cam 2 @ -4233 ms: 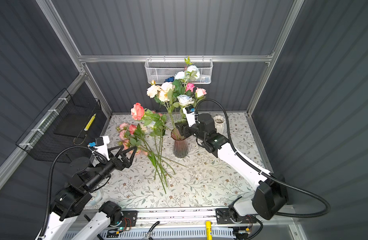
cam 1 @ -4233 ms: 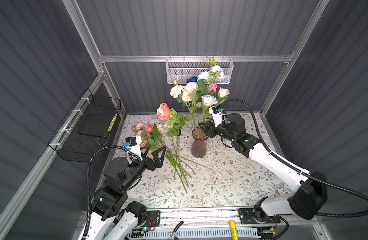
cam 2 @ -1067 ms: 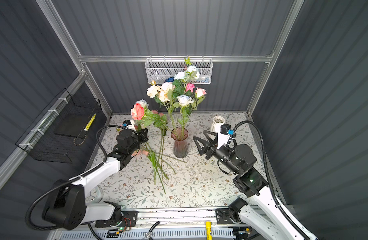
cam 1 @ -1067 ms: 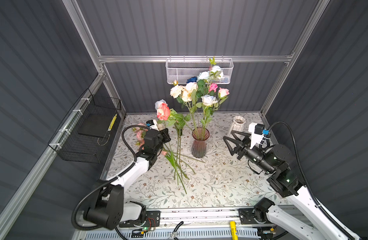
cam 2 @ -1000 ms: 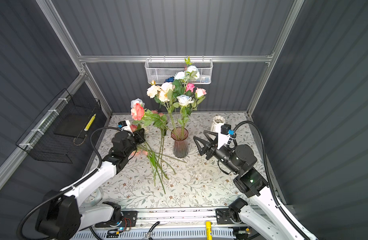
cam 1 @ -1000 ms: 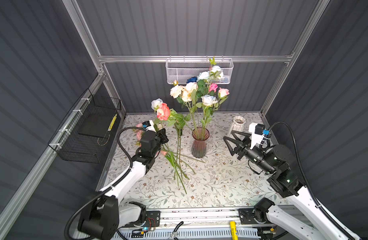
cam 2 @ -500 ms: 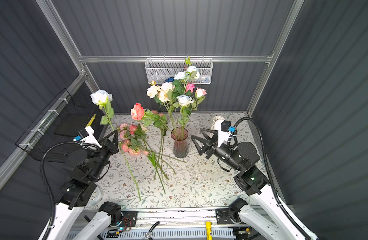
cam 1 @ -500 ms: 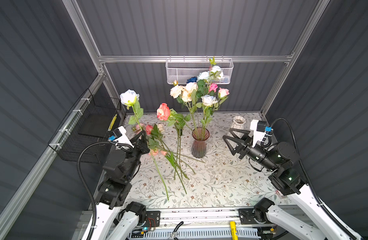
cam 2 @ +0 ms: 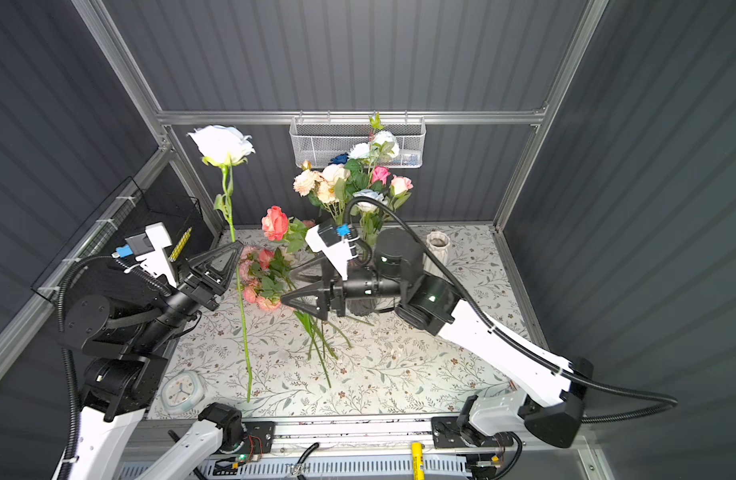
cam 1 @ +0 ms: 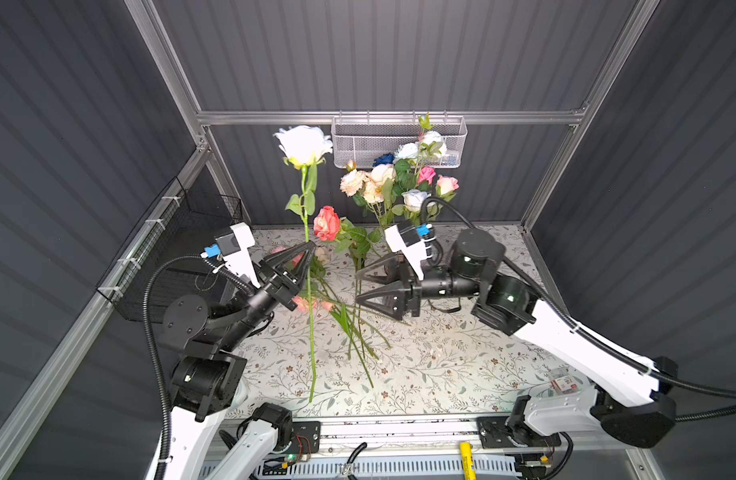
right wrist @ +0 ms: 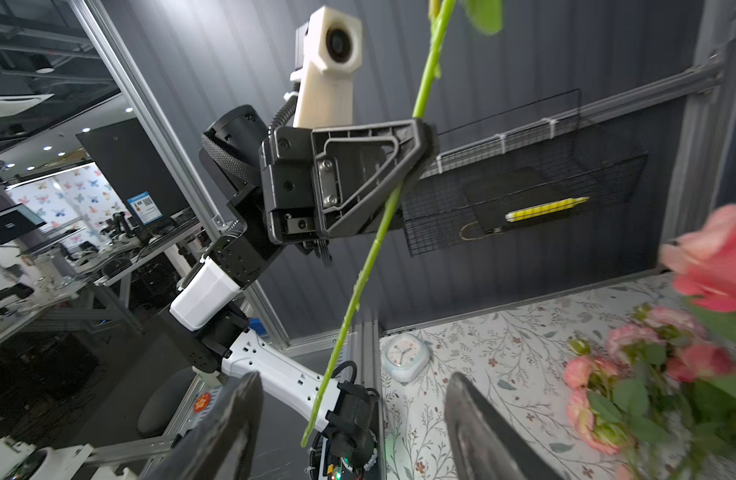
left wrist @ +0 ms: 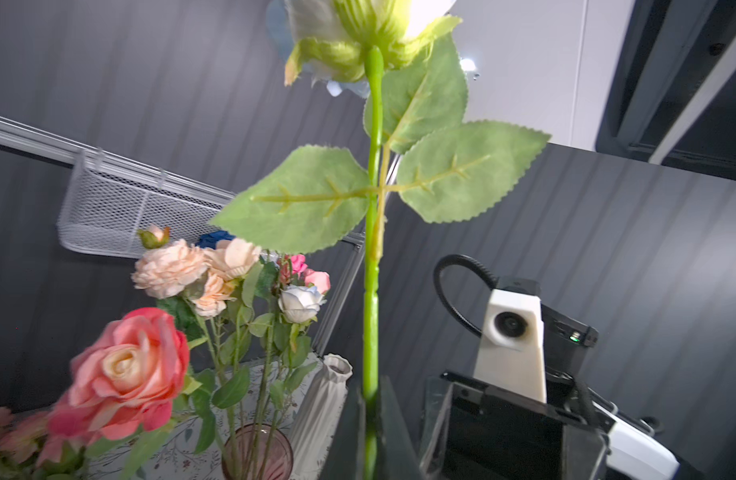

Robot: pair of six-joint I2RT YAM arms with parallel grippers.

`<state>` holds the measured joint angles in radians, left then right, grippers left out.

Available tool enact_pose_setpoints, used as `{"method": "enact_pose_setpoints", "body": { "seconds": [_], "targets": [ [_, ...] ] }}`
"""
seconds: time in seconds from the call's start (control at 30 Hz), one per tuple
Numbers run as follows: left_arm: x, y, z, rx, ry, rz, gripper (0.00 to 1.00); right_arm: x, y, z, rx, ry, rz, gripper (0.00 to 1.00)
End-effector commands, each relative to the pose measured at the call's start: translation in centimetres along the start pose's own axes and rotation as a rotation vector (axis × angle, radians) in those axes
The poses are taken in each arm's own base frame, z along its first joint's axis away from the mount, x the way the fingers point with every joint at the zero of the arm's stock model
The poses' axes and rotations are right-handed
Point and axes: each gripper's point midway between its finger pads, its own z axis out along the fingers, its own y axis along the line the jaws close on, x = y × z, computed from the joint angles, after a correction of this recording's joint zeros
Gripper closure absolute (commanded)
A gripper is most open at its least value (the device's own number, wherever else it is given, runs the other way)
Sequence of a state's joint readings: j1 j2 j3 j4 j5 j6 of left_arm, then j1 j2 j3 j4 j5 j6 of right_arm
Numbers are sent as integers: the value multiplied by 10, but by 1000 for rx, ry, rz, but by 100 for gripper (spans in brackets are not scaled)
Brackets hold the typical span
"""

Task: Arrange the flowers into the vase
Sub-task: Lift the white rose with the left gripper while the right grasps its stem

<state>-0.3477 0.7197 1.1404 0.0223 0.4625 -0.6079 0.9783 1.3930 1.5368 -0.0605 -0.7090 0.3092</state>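
Note:
My left gripper (cam 1: 310, 249) (cam 2: 238, 249) (left wrist: 370, 415) is shut on the green stem of a white rose (cam 1: 304, 145) (cam 2: 223, 145), held upright above the table's left-middle with its lower stem hanging free. My right gripper (cam 1: 358, 286) (cam 2: 287, 284) (right wrist: 351, 380) is open and empty, pointing left, a short way right of that stem. The pink glass vase (left wrist: 258, 453) holds several flowers (cam 1: 395, 183) (cam 2: 349, 178); in both top views the right arm covers most of it. More loose flowers (cam 1: 324, 291) (cam 2: 262, 274) lie on the table, with a coral rose (cam 1: 326, 222) (left wrist: 125, 370) standing above them.
A white ribbed vase (cam 2: 436, 245) (left wrist: 320, 407) stands at the back right. A wire basket (cam 1: 399, 141) hangs on the back wall and a black wire basket (cam 1: 183, 232) on the left wall. A small clock (cam 2: 179, 390) lies at the front left.
My left gripper lifted the white rose off the pile and has carried it up. My right gripper has swung left, in front of the vase, towards the stem.

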Motion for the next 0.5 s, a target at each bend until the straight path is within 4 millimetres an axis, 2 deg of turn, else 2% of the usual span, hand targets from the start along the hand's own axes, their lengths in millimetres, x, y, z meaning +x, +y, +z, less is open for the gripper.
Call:
{"method": "enact_pose_setpoints", "body": {
  "seconds": [0.0, 0.2, 0.47],
  "targets": [
    [-5, -35, -1, 192, -5, 3, 100, -5, 27, 13, -128, 34, -20, 29],
    [-4, -36, 2, 224, -12, -19, 100, -12, 26, 32, -184, 29, -12, 30],
    [-2, -33, 8, 255, -15, -59, 100, -15, 16, 49, -212, 22, 11, 49]
  ]
}}
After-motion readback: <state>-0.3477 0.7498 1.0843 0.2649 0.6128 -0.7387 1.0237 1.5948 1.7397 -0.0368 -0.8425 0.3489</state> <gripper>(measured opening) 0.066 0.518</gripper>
